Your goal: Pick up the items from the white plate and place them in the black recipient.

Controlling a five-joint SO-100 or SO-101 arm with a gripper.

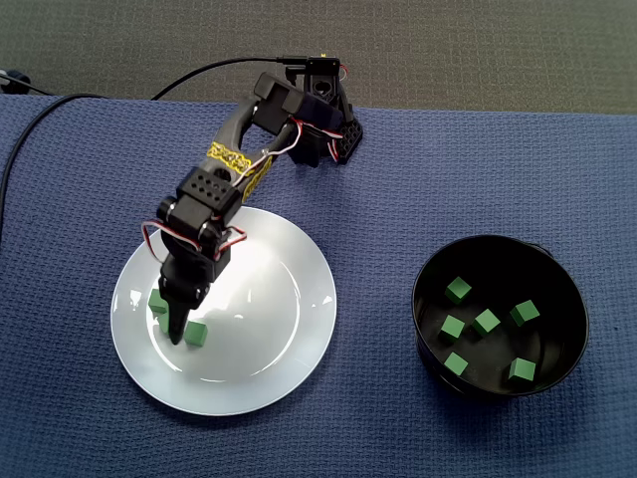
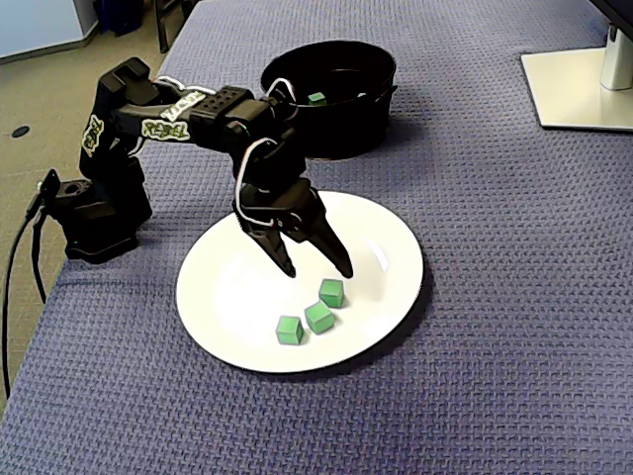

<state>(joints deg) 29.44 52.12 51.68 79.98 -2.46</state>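
Observation:
A white plate [image 1: 269, 334] [image 2: 223, 297] lies on the blue cloth. Three green cubes rest on it in a fixed view: one [image 2: 331, 292], one [image 2: 318, 317] and one [image 2: 289, 330]. From above, one cube [image 1: 195, 334] shows beside the fingers and another [image 1: 156, 302] is partly hidden by them. My gripper [image 1: 175, 324] [image 2: 318, 271] is open just above the cubes, fingertips pointing down, with nothing between them. The black bowl [image 1: 501, 241] [image 2: 346, 129] holds several green cubes [image 1: 486, 321].
The arm's base [image 1: 323, 119] [image 2: 94, 213] stands at the cloth's edge, with a black cable [image 1: 30, 129] running off it. A white stand foot [image 2: 579, 84] sits on the cloth at the far right. Plate and bowl stand apart.

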